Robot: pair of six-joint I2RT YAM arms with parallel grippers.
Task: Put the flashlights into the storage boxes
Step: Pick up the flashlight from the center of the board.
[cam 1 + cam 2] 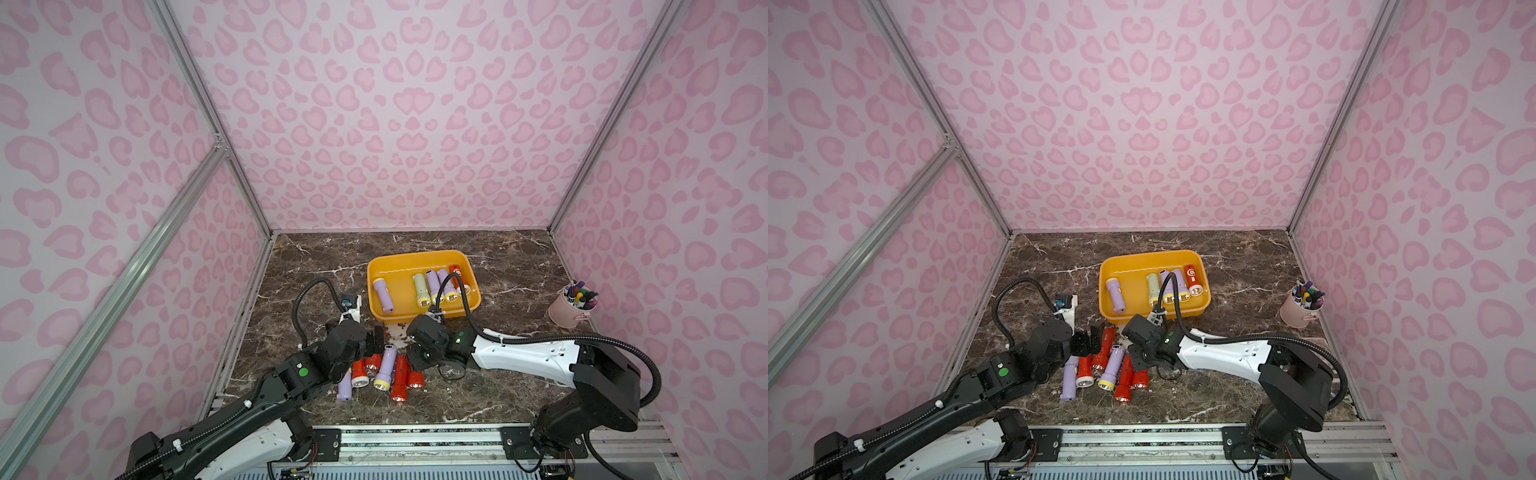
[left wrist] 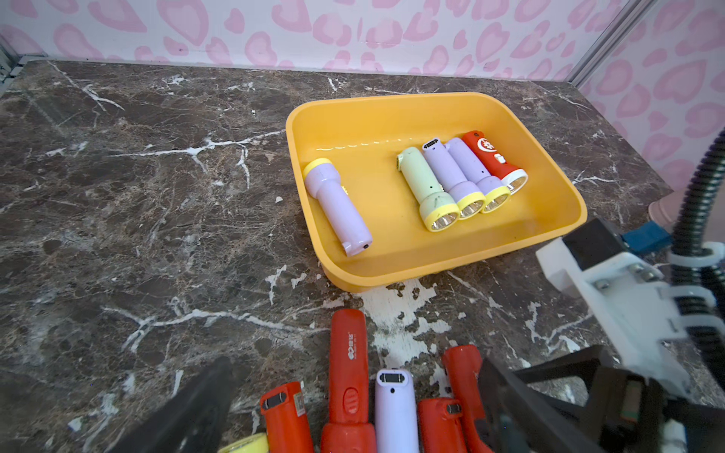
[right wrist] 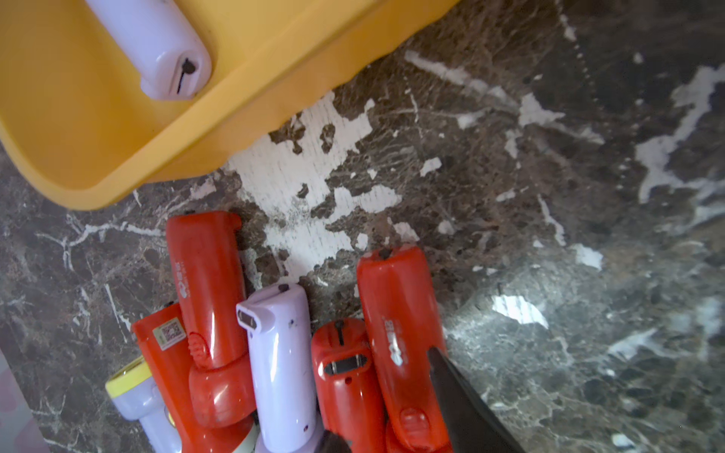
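Under the right end effector [image 3: 382,392] lie two red flashlights [image 3: 396,306].

Left pincer [image 2: 355,366] spread wide; right pincer [image 3: 384,392] low, grip unclear.

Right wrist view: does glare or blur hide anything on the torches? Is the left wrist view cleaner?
Right wrist view: white glare streaks on a long red plastic flashlight, logo visible, bottom edge soft. Left wrist view: a dotted light reflection in the shallow yellow-orange plastic tray; the flashlights inside look sharp.
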